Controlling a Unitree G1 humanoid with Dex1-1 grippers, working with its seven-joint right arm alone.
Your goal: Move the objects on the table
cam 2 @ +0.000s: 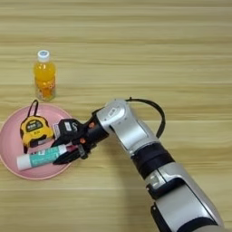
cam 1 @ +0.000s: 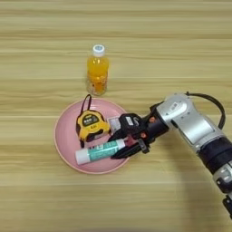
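Your right arm comes in from the lower right and runs up and leftward across the worktop, bent at the silver wrist joint with a black cable looping behind it. Your tool points left and lies low, its two black fingers closed around the white tube's near end.

Tape measure and tube lie on plate; bottle stands behind.
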